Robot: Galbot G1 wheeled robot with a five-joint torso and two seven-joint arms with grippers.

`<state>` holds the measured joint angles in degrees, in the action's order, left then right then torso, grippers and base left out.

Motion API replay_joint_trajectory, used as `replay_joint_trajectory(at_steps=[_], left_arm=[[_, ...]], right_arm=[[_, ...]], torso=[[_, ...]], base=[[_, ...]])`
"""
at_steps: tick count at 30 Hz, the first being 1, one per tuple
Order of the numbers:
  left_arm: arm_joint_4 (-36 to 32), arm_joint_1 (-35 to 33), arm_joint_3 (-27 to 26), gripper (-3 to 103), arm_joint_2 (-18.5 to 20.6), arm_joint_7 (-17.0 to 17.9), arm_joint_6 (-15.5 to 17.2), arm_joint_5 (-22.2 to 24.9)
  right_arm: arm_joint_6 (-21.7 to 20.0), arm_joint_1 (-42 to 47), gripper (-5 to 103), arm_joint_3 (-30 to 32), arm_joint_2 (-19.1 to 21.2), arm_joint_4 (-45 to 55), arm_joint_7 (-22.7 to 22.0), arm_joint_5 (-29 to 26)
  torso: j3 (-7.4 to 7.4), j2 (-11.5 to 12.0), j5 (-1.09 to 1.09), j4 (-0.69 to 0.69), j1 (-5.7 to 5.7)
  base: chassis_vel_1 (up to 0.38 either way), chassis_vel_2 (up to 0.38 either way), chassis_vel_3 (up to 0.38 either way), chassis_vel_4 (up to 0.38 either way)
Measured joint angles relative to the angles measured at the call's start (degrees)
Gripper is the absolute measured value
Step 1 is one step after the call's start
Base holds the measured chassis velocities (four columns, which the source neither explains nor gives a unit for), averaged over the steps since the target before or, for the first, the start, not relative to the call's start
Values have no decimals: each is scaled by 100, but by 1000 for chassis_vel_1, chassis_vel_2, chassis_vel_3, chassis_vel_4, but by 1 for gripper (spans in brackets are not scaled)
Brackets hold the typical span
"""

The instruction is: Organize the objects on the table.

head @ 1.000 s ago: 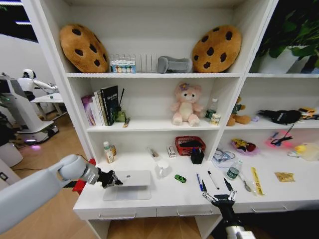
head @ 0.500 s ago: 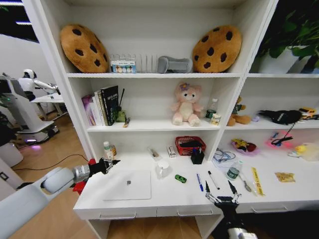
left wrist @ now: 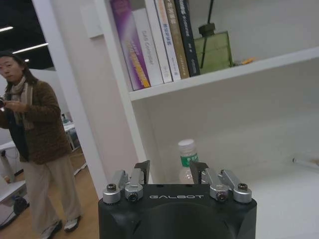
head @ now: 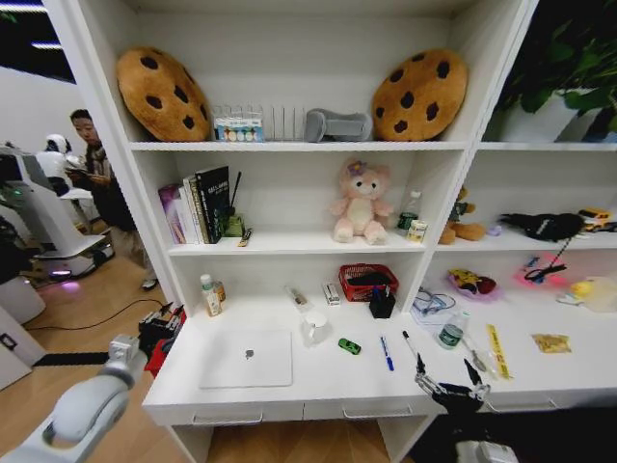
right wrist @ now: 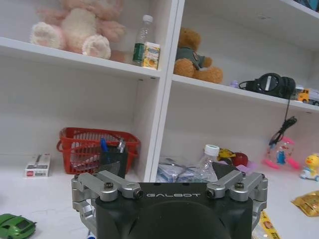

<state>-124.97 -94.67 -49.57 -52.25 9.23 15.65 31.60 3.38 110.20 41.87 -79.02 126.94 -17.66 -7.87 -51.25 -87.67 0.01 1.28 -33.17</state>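
A slim silver laptop lies closed and flat on the left part of the white table. To its right sit a tiny green toy car, a blue pen and a black pen. My left gripper hovers off the table's left end, beside the laptop and apart from it, with a gap between its fingers and nothing held. At the front edge, just right of the pens, my right gripper stands open and empty with its fingers spread wide.
At the back of the table stand a red basket, a black pen cup, a white mug and two bottles. Shelf uprights rise behind. A red object sits by the left end.
The laptop lid has gone from raised to flat. My left arm has pulled back to the left, off the table's end. My right gripper has shifted right.
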Motion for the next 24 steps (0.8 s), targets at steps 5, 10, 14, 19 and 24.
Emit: replay_joint_trajectory(at_steps=[5,10,14,19,24], left_arm=[[-595,-266,-353,60,-443,268,120,308],[-1058,-461,-561,82,-625,530,398,667],[-1636,-841,-718,97,-789,719,635,1030],[-1882,-1126,-593,100,-907,809,795,1015],[-1880,-1234,-596,100,-946,809,853,921]], right_arm=[[-166,-42,100,19,115,1,-137,-112],[-176,-27,100,3,204,74,-77,-164],[-100,23,100,-49,254,174,107,-173],[38,64,100,-150,221,175,194,-85],[59,58,100,-169,217,174,207,-59]], torso=[[0,0,1,1,0],[0,0,1,2,0],[0,0,0,2,-1],[-1,0,-1,2,-1],[-1,0,-1,2,-1]], base=[[0,0,0,0],[0,0,0,0],[0,0,0,0],[0,0,0,0],[0,0,0,0]])
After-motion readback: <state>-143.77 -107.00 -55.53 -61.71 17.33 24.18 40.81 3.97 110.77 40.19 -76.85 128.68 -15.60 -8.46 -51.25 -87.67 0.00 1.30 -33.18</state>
